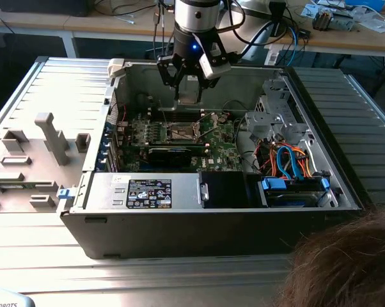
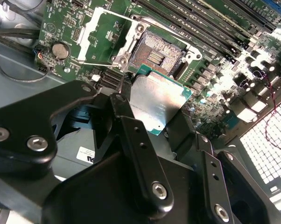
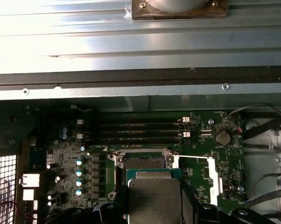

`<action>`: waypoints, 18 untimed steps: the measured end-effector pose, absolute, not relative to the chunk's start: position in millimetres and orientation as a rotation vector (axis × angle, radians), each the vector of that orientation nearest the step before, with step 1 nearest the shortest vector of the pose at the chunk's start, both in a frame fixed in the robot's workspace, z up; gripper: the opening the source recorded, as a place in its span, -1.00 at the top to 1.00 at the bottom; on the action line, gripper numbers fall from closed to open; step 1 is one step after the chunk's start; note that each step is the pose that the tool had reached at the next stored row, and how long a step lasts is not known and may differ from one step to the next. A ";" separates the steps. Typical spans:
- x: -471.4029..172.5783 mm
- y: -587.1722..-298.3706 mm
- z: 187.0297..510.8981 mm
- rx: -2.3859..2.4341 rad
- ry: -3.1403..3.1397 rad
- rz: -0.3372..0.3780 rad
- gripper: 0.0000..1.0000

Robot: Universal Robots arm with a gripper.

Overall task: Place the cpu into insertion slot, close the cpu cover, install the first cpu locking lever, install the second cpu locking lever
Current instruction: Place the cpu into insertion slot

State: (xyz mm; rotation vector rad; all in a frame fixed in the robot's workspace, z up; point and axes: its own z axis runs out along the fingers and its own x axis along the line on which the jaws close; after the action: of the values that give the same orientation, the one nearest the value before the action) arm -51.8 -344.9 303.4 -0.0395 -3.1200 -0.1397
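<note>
- exterior view's left: a printed black-and-white label [image 1: 149, 193] sits on the silver box [image 1: 109, 188]; its lettering is too small to tell.
- the cpu cover [image 2: 87, 33] is swung open beside the insertion slot [image 2: 157, 56], leaving the socket bare.
- the hand [image 1: 187, 96] pinches the cpu [image 2: 157, 105] by two opposite edges, above the motherboard [image 2: 61, 28] at the slot's edge, not seated.
- my judgement: keep the chip level, square it to the rim and lower it straight; sliding could bend contacts.
- exterior view's right: orange and blue cables [image 1: 288, 160] lie bunched together.

In the first wrist view the cpu [image 3: 153, 200], cropped at the frame edge, hides much of the insertion slot [image 3: 145, 162].
</note>
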 end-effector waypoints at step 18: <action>-51.8 -344.9 296.7 -0.039 -3.120 -0.140 -0.09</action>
State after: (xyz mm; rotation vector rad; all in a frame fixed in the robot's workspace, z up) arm -51.8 -344.9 296.7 -0.0395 -3.1199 -0.1396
